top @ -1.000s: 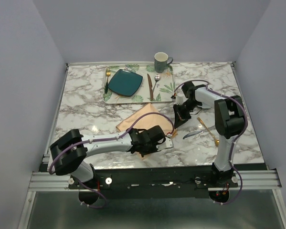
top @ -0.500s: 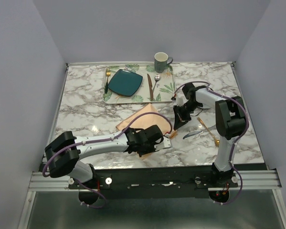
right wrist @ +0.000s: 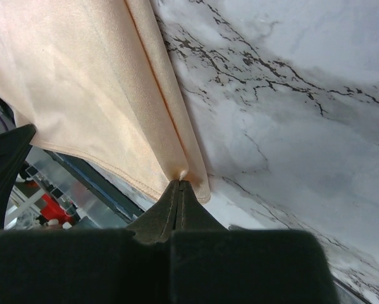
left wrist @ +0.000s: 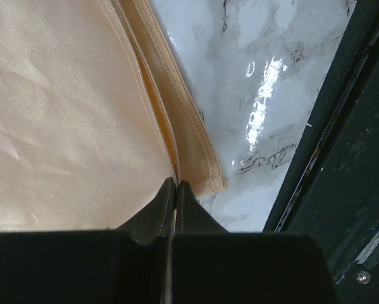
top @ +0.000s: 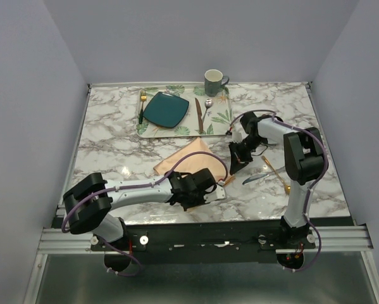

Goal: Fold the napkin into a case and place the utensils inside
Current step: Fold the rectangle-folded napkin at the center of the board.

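Peach napkin doubled over mid-table; gold spoon and silver knife rightward.

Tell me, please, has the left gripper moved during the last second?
Yes, slightly. The left gripper, shut on the napkin, has drifted toward the near side, away from the tray.

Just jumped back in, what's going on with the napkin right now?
Both arms are on the napkin. The left end effector is shut on its hemmed edge near one corner; the right end effector is shut on another corner, lifted off the marble table. The gold spoon and silver knife lie on the table right of the cloth, not yet inside.
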You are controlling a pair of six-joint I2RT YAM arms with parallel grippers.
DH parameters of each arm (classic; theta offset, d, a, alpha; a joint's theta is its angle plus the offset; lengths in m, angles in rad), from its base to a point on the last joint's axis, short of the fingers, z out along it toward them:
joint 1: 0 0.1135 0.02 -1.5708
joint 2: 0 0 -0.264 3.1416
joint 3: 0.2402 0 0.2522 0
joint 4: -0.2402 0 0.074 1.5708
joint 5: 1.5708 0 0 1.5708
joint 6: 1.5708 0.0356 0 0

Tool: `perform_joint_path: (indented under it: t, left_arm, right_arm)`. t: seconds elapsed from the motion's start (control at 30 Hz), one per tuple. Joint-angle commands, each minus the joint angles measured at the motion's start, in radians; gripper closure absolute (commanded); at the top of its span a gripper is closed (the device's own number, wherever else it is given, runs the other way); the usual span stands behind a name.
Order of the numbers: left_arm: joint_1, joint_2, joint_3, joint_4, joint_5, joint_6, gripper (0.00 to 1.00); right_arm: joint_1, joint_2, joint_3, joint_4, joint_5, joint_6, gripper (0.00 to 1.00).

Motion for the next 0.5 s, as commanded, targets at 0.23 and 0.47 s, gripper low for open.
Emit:
perform_joint_path:
  t: [0.23,0.47]
  left_arm:
    - [0.034,-0.041,0.021,-0.039,0.168,0.031,0.47]
    - [0.315,-0.216,0.087,-0.113,0.371,0.057,0.27]
  right_arm:
    - [0.007,0.02,-0.004,-0.048,0.005,-0.035,0.72]
    - [0.007,-0.044,0.037,-0.082,0.034,-0.055,0.66]
